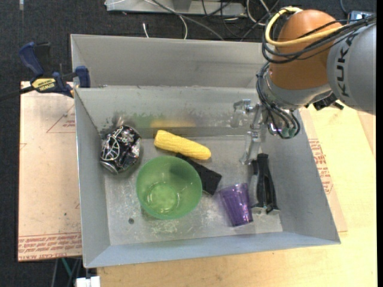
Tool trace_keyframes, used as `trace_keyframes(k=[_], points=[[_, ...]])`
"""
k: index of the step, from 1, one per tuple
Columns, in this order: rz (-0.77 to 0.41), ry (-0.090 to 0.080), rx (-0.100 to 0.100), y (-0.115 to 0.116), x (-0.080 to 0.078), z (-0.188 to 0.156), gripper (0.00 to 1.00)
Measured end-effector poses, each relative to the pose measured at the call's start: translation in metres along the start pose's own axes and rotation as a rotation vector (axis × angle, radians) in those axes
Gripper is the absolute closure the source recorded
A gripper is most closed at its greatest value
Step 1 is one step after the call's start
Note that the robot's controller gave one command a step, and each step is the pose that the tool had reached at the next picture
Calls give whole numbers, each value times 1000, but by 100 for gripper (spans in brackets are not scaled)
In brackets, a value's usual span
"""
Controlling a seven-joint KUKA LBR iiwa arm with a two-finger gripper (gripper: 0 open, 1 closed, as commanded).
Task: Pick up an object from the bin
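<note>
While just beside the translucent purple cup (235, 204), slim black gripper (264, 207), open or closed: indiscernible.

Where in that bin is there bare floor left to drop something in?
Bare floor lies at the back, between the corn cob and the gripper, and in the front left corner below the black-and-white ball. The green bowl, black block and purple cup crowd the middle.

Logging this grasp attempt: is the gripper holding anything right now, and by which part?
Nothing is seen held; the gripper sits beside the purple cup, to its right.
</note>
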State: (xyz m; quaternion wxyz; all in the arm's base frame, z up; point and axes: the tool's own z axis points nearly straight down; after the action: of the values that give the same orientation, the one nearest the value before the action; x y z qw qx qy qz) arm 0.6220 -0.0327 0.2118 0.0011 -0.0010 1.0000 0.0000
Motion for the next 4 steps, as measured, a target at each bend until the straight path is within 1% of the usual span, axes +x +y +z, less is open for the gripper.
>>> trace_keyframes(k=[2, 3, 4], points=[[-19, -1, 0, -2, 0, 0, 0], [-54, 9, -1, -5, -3, -25, 0], [-27, -5, 0, -8, -6, -56, 0]])
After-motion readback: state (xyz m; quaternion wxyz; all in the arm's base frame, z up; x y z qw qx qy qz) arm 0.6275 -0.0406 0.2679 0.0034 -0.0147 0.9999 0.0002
